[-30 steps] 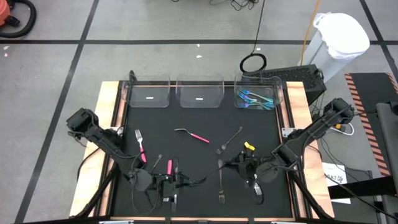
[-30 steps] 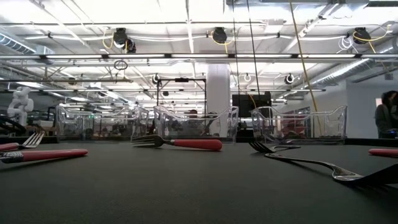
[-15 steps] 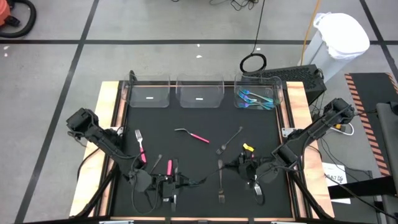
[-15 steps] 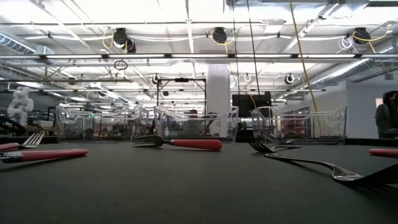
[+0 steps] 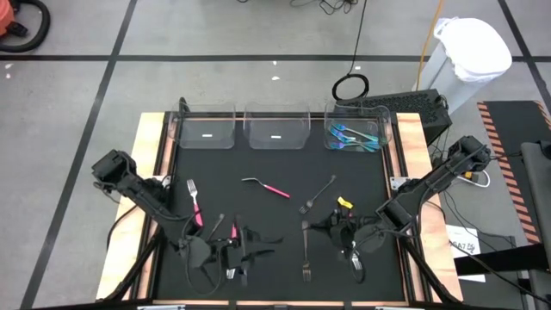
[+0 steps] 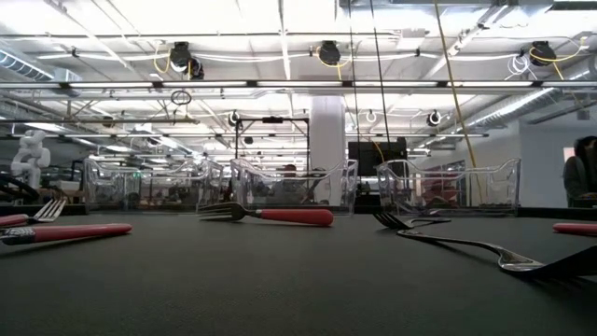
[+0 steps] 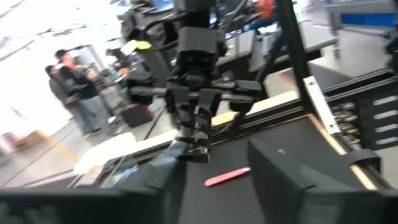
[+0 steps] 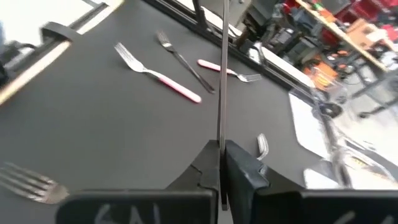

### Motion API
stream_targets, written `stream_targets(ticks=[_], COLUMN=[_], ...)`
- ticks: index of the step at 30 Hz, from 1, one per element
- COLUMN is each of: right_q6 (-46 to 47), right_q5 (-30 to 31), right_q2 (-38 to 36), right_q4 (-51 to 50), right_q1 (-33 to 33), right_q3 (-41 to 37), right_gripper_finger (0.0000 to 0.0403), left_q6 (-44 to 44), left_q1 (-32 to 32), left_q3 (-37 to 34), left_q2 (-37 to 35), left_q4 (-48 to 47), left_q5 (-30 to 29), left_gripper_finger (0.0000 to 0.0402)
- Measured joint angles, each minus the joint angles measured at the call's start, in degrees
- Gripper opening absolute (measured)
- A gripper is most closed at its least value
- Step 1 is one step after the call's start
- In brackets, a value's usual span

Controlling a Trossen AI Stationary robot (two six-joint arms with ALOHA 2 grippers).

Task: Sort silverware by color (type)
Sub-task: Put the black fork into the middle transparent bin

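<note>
Down at the 6 o'clock edge of the black mat [image 5: 258, 164], my right pincer [image 5: 317, 229] is pinching the black fork [image 5: 305, 254] by its handle end. The right wrist view has my fingers [image 8: 245, 171] pressed tight on the thin handle. The fork lies flat, running from the pincer toward 6 o'clock, tines at that end. A silver fork [image 5: 356, 258] sits just beside my right wrist, at 4 o'clock from the pincer.

My left pincer [image 5: 265, 244] is at 9 o'clock from the fork, near it but apart, fingers [image 7: 283, 177] spread with nothing in them. A short pink piece [image 5: 234, 231] lies just at 10 o'clock from it.

Loose on the mat:
- Pink fork [image 5: 194, 202] out toward 9 o'clock.
- Pink-handled piece [image 5: 269, 188] mid-mat.
- Second black fork [image 5: 318, 194] at 12 o'clock from my right pincer.

Teal pieces [image 5: 353, 136] lie in the clear bin [image 5: 357, 123] at the 1 o'clock corner.
</note>
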Motion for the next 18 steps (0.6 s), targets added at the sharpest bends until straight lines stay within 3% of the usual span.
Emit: stream_targets(ticks=[4,7,12,18], right_q6=[-0.6,-0.9,-3.7,-13.4], right_q5=[3.2,4.1,4.3,5.4], right_q2=[0.0,0.0,0.0,-0.6], right_q4=[-1.6,-3.6,-4.3,-3.0], right_q1=[-0.5,-1.8,-6.1,-14.0], right_q3=[0.0,0.0,0.0,0.1], right_gripper_finger=[0.0003,0.0003,0.0003,0.0003], left_q6=[2.2,3.3,2.9,0.0], left_q1=[-1.8,-3.2,-5.4,-7.7], left_q3=[0.0,0.0,0.0,-0.5], left_q2=[-0.2,-1.7,-5.4,-7.7], left_q4=[0.3,0.3,-2.1,-7.0], left_q5=[-9.1,-15.9,-20.8,-25.7], left_gripper_finger=[0.024,0.0272,0.0282,0.0283])
